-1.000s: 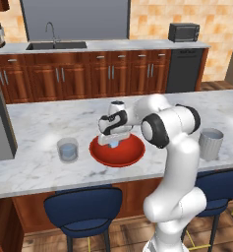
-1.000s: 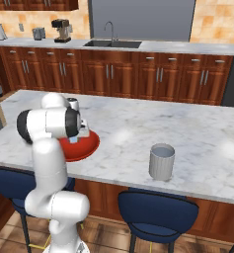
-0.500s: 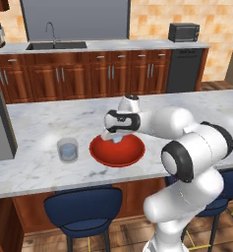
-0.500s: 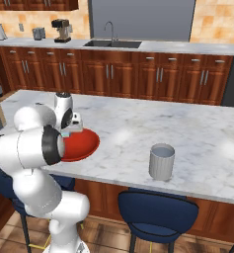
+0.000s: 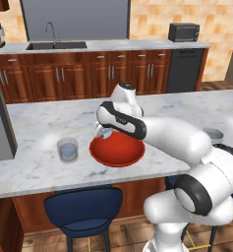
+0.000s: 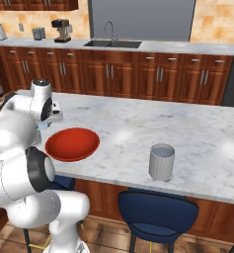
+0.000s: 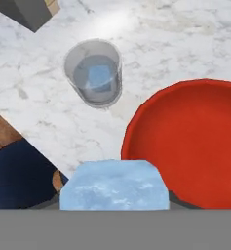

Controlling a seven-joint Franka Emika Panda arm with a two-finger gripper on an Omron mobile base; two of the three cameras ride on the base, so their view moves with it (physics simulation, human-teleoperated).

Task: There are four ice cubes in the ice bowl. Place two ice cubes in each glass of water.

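Here the hand [image 5: 106, 132], carrying one ice cube [image 7: 113, 185], hangs above the near-left rim of the red ice bowl [image 5: 117, 149], on the side facing the clear glass of water [image 5: 68, 149]. That glass stands on the marble table [image 5: 49, 123] just left of the bowl, apart from it, and the hand view shows one pale-blue cube [image 7: 100, 76] already lying in its water. The ribbed grey glass [image 6: 161, 161] stands well apart to the right of the bowl; its contents cannot be made out. The visible part of the bowl's interior looks bare, and the arm hides little of it.

Risks, as judged from this position: the hand is not yet over the clear glass, so letting go now would drop the cube onto the table or back into the bowl. The glass mouth is narrow next to the bowl, so a slightly off-centre release could bounce the cube off the rim. A low approach could let the fingers knock the tumbler and spill water. The cube is small and smooth, so it may slip out during a fast swing.

Hand state: the jaws are partly closed, gripping the cube between the fingertips; the cube fills the gap between them in the hand view, and the hand touches nothing else.
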